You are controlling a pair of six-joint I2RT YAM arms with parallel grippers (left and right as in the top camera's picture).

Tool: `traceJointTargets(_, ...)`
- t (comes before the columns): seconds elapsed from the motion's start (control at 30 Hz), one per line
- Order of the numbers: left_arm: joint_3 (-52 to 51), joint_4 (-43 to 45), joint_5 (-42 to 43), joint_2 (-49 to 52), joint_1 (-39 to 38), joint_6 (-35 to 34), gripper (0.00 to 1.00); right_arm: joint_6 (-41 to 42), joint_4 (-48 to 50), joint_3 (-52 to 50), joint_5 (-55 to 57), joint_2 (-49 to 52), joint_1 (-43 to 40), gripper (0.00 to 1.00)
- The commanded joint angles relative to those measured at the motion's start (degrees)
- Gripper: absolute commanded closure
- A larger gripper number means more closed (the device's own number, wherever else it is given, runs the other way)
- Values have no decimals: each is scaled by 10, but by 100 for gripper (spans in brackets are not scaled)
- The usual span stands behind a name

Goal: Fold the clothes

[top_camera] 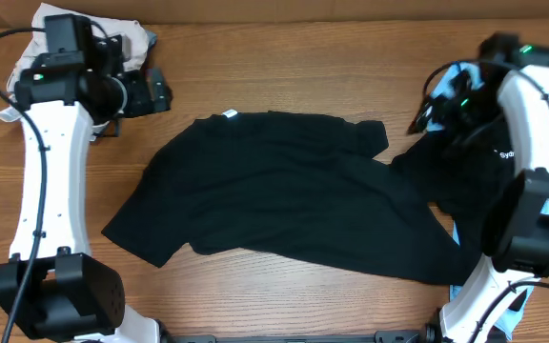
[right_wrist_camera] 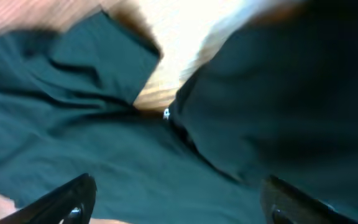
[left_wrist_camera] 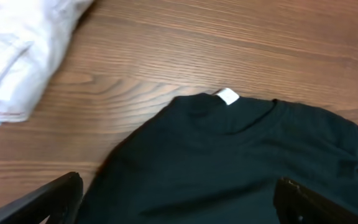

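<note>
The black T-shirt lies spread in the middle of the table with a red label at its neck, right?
Not red: the label is white, as the left wrist view shows. The black T-shirt does lie spread in the middle of the table.

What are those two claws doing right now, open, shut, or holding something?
Left gripper: open, holding nothing, above the black T-shirt.
Right gripper: open, holding nothing; the view is blurred.
</note>
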Motion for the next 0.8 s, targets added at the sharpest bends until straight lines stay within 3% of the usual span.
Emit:
traceJointTargets(0.0, -18, 8, -2, 4, -12, -4, 0, -27, 46, -87, -52, -4, 3, 15)
traceJointTargets(0.17, -31, 9, -4, 4, -15, -4, 0, 33, 147, -176, 11, -4, -28, 18)
traceJointTargets(0.43, -32, 7, -28, 14, -15, -4, 0, 162, 289, -182, 148, -4, -118, 18)
traceJointTargets(0.77, -32, -2, -28, 73, -15, -3, 0, 175, 372, -163, 166, -4, -212, 14)
